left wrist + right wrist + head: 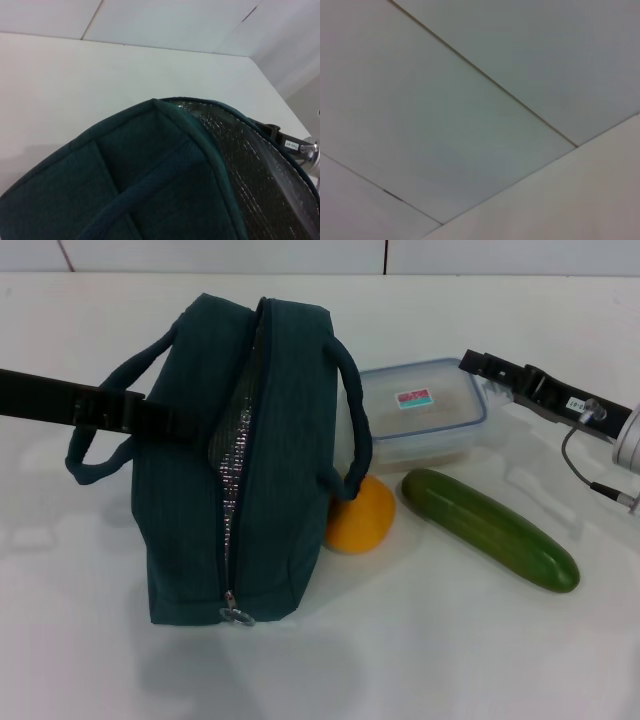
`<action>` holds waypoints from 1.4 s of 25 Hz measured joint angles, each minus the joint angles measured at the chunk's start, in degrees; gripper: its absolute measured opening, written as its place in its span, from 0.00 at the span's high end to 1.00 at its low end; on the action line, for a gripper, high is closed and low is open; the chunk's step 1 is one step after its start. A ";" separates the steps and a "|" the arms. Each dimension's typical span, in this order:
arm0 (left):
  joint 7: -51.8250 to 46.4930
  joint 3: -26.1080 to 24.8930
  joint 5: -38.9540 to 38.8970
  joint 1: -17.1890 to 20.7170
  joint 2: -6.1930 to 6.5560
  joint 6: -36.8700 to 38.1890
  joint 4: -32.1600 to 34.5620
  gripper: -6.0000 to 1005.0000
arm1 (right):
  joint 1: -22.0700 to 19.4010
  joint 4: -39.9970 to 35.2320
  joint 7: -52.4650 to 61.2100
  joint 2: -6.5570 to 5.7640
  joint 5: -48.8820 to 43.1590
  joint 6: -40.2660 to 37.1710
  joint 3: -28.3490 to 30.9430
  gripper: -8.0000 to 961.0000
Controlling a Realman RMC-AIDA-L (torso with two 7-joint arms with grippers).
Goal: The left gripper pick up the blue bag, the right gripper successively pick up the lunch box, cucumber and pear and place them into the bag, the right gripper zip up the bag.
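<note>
The blue bag (290,440) stands left of centre, its zip partly undone so the foil lining (236,445) shows, with the ring pull (237,616) at the near end. My left gripper (180,420) reaches in from the left and rests against the bag's left side, by the handle. The lower part of the left wrist view is filled by the blue bag (150,175). The lunch box (425,415) lies behind the bag's right side. The pear (362,518) touches the bag, and the cucumber (490,528) lies to its right. My right gripper (475,362) hovers at the box's far right corner.
The white table (450,660) runs back to a white tiled wall (470,125), which is nearly all the right wrist view shows. A grey cable (580,465) hangs by the right arm at the right edge. The right gripper (272,131) peeks over the bag's rim.
</note>
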 joint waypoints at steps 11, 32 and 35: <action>-0.09 0.00 -0.78 0.11 0.00 0.08 0.24 0.96 | 0.56 1.64 0.75 0.00 -0.15 0.14 -0.11 0.37; 0.21 0.00 -0.81 0.03 0.09 0.13 0.08 0.96 | 1.63 2.53 0.13 0.00 -0.35 2.32 -0.26 0.69; 0.25 0.00 -0.80 -0.08 0.09 0.11 0.08 0.96 | 1.72 2.85 0.38 0.00 -0.40 2.31 -0.27 0.64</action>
